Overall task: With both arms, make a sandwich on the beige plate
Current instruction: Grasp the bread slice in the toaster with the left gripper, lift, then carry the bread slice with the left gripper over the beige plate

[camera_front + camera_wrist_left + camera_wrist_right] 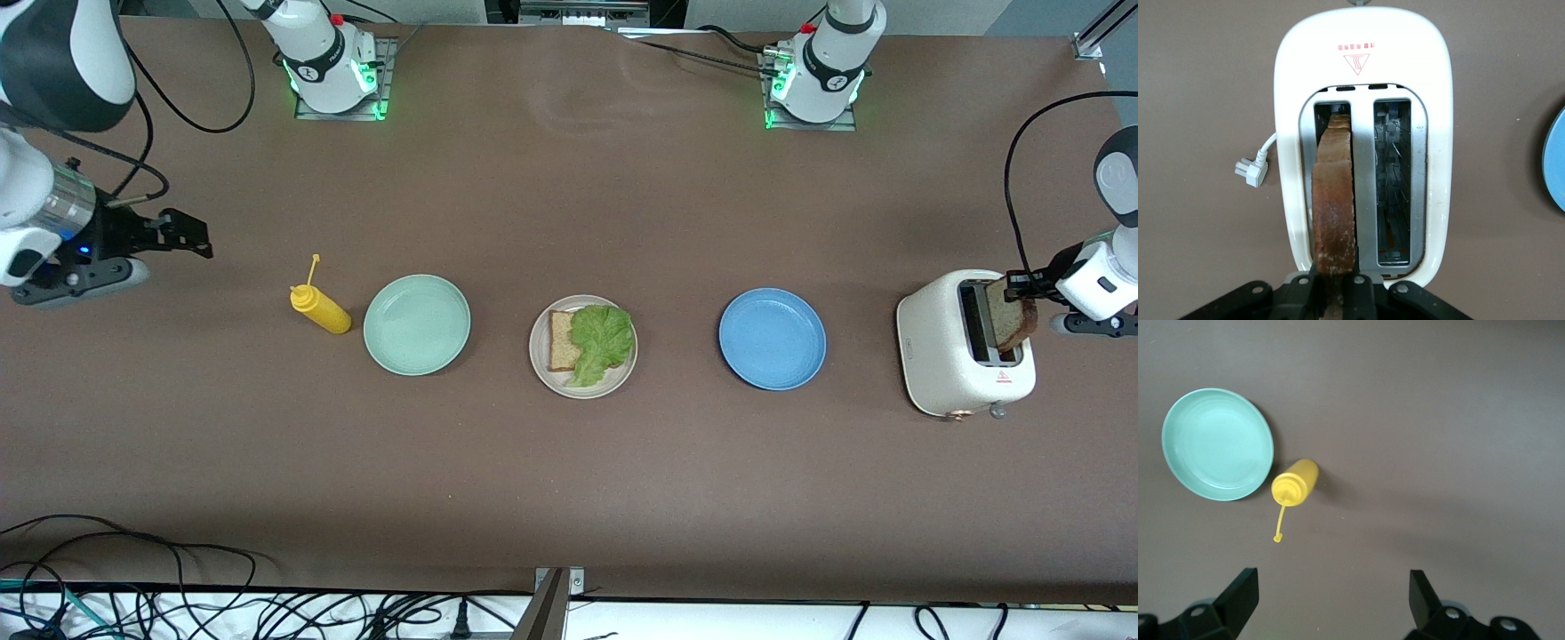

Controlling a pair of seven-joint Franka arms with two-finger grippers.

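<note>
Inside toaster slot, bread slice half-hidden; left pincer clamps it.

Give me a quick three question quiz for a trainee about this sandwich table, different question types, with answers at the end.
1. True or false: the left gripper is shut on the bread slice in the toaster.
2. What lies on the beige plate? A) only lettuce B) a bread slice with lettuce partly over it C) nothing
3. Fill in: the yellow bottle lies beside the ____ plate.

Key: 1 true; 2 B, bread with lettuce; 3 green. The right gripper waits open toward the right arm's end of the table.
</note>
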